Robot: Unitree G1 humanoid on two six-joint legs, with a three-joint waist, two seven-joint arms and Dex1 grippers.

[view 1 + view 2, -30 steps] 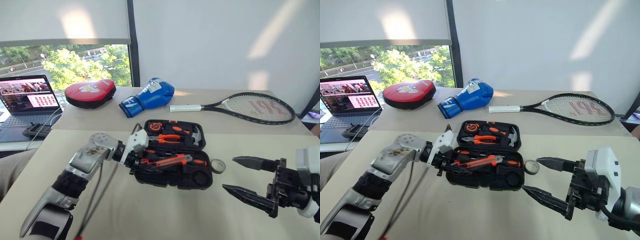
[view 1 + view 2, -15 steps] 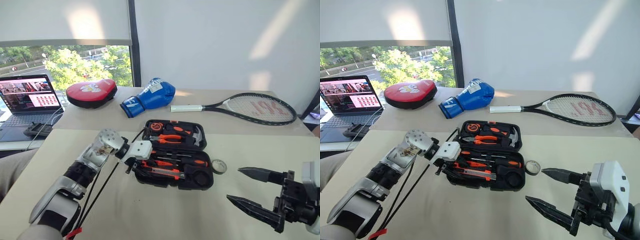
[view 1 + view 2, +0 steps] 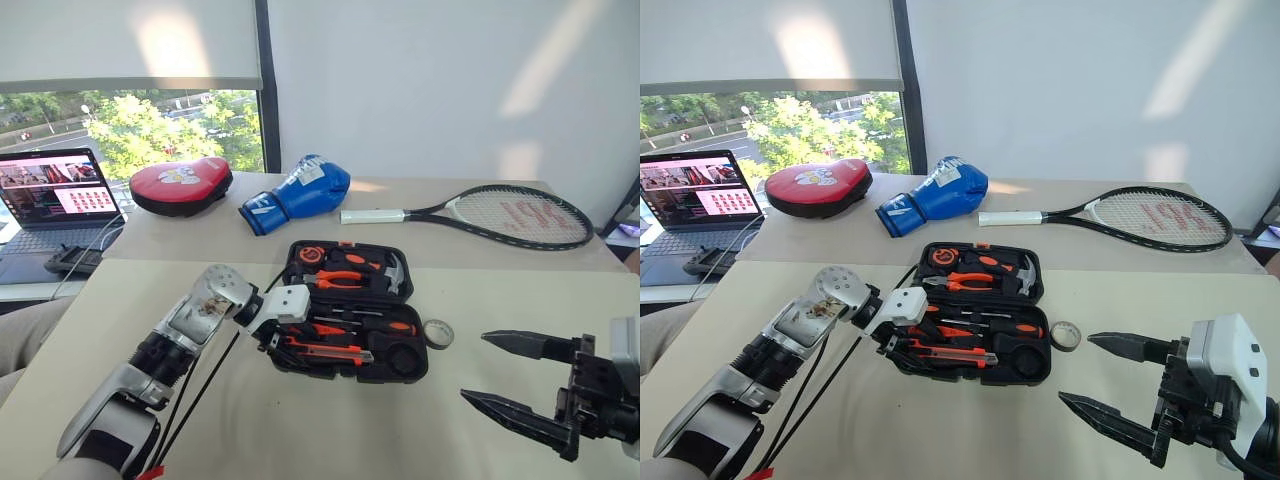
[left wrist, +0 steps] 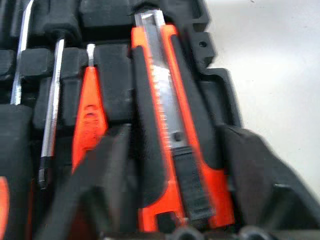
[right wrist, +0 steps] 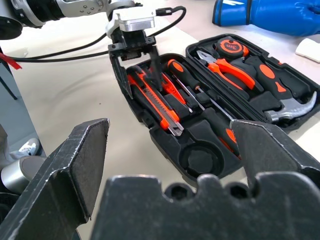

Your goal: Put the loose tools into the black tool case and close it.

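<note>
Knife (image 4: 172, 125) between parted left jaws

Open black tool case (image 3: 352, 310) occupies mid-desk (image 3: 330, 430); left pincer (image 5: 134, 49) blocks its left end. Tape roll (image 3: 436, 333) lies just right. Bare desk before the right pincer (image 3: 515, 378).

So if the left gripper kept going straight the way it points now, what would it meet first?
Most likely the utility knife, lying in its slot in the black tool case. The left gripper points down at it with jaws open astride the handle; depth is hard to judge.
</note>
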